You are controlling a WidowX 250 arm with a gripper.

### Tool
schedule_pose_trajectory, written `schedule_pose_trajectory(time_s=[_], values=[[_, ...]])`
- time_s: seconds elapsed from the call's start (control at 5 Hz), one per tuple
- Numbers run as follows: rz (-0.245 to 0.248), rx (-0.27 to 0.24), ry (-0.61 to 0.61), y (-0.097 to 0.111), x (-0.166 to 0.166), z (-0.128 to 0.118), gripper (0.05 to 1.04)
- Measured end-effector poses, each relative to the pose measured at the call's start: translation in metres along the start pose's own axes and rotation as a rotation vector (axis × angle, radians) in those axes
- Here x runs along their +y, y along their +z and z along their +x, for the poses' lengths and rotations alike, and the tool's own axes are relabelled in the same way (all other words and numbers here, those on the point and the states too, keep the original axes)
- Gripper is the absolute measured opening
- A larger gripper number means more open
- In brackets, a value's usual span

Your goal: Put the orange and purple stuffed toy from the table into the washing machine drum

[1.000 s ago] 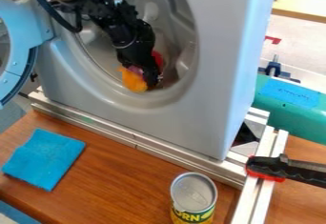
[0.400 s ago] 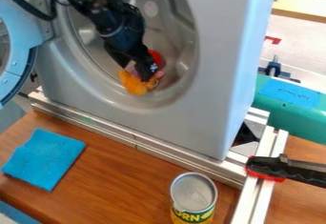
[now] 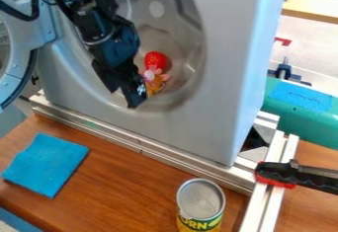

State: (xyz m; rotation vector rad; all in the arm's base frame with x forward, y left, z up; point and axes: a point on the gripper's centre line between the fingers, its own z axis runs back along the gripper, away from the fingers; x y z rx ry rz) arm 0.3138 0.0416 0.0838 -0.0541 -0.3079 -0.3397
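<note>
While a cylindrical, metal-lidded can (image 3: 200, 204) stands upright on the wood-grain tabletop (image 3: 132, 176), a squarish, soft-looking blue cloth (image 3: 45, 164) lies nearby. Beyond them, slotted metal rails (image 3: 145, 147) edge the base of a smooth gray housing (image 3: 198, 122). At its round opening, the angular black gripper (image 3: 132, 97) hangs beside a lumpy orange-and-pink toy (image 3: 155, 80); its jaws are open. The toy lies low inside the curved hollow, next to a rounded red object (image 3: 155, 60).
</note>
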Motion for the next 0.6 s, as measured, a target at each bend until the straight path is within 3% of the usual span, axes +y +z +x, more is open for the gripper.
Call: schedule_pose_trajectory(time_s=[0.2, 0.4, 0.6], values=[[-0.098, 0.126, -0.095, -0.016, -0.059, -0.017, 1.003], [-0.139, 0.159, -0.138, -0.026, -0.108, -0.020, 1.003], [-0.150, 0.204, -0.121, -0.032, -0.157, -0.021, 1.003]])
